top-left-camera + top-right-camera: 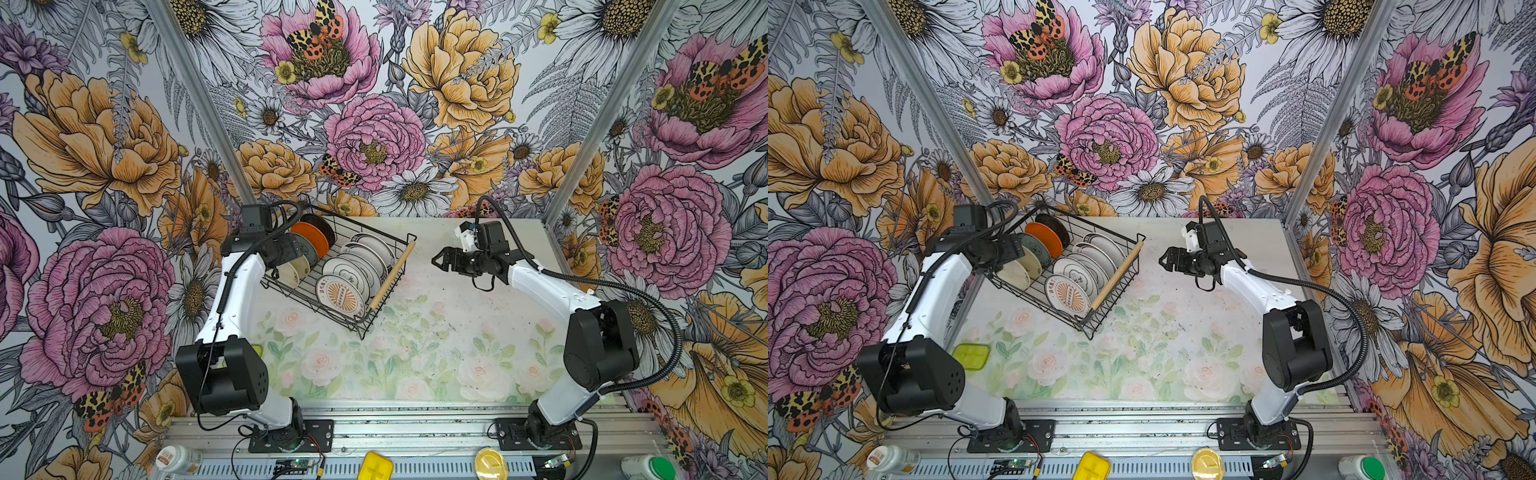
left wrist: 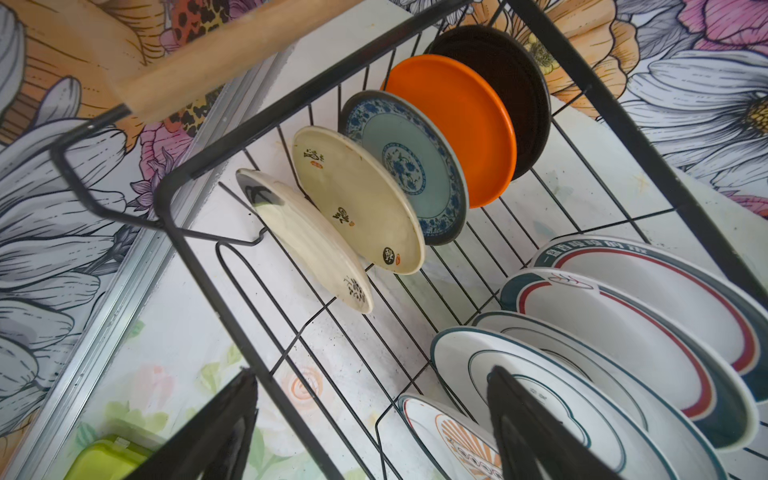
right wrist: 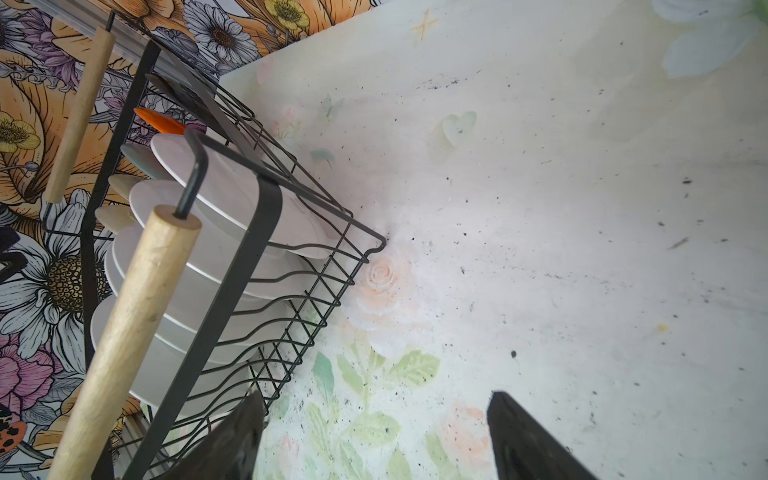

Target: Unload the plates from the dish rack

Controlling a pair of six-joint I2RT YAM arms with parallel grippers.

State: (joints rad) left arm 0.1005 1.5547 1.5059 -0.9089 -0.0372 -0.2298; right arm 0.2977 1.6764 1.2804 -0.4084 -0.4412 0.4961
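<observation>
The black wire dish rack (image 1: 360,326) stands at the table's back left, its wooden handle (image 1: 392,274) on the right side. One row holds small plates: two cream (image 2: 357,199), a blue patterned one (image 2: 407,166), an orange one (image 1: 309,237) and a black one (image 2: 511,83). The other row holds large white plates with teal rims (image 2: 623,332), the nearest with an orange sunburst (image 1: 338,295). My left gripper (image 2: 374,415) hangs open over the rack's near left corner, holding nothing. My right gripper (image 1: 437,260) is open above bare table, right of the rack (image 3: 232,291).
A lime-green lidded box (image 1: 971,356) lies on the table by the left arm. Flowered walls close in at the back and both sides. On the front rail sit a yellow box (image 1: 375,465), a yellow round lid (image 1: 491,463) and two white bottles (image 1: 178,459).
</observation>
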